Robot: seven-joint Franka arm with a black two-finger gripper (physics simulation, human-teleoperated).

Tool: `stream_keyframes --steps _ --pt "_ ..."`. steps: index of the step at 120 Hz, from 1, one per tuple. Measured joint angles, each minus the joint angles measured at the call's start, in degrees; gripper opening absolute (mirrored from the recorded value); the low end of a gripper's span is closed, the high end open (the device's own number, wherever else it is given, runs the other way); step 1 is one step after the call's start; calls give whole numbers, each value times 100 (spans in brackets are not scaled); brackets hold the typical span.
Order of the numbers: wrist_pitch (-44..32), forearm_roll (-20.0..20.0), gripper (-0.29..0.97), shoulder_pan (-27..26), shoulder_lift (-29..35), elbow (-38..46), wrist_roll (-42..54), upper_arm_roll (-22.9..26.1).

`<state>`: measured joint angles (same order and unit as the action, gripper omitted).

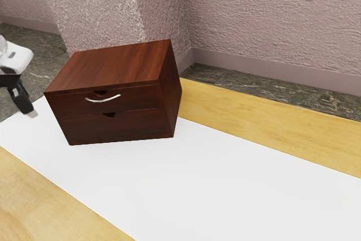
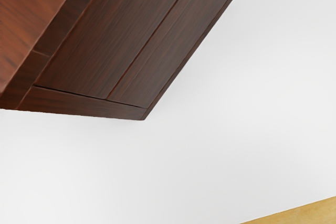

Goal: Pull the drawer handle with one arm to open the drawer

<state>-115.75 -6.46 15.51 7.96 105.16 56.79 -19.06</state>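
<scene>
A dark wooden cabinet (image 1: 121, 91) with two stacked drawers stands on a white sheet (image 1: 186, 179) in the exterior view. The upper drawer (image 1: 107, 101) carries a curved silver handle (image 1: 102, 99), and its front sits flush with the cabinet. The lower drawer (image 1: 115, 125) has only a small notch. My gripper (image 1: 29, 112) hangs at the exterior view's left edge, to the left of the cabinet and well above the sheet, apart from the handle. In the wrist view the cabinet's front (image 2: 121, 40) lies ahead of my hand, with both drawer panels showing.
The white sheet covers a light wooden tabletop (image 1: 282, 122). Pink textured walls (image 1: 271, 9) and a dark stone floor (image 1: 271, 88) lie behind. Open sheet stretches in front of the cabinet and toward the exterior view's right.
</scene>
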Motion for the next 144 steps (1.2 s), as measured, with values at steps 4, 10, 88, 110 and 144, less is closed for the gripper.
stream_keyframes --steps 4,10,88,110,144 --pt "-284 -1 63 -87 -2 95 140 -1" --pt "-651 7 61 -223 -19 159 337 0" --pt "-1911 251 48 -865 329 747 2039 73" --pt "-1898 323 48 -947 298 710 2292 69" --pt "-1831 483 44 -1178 750 1376 2519 148"
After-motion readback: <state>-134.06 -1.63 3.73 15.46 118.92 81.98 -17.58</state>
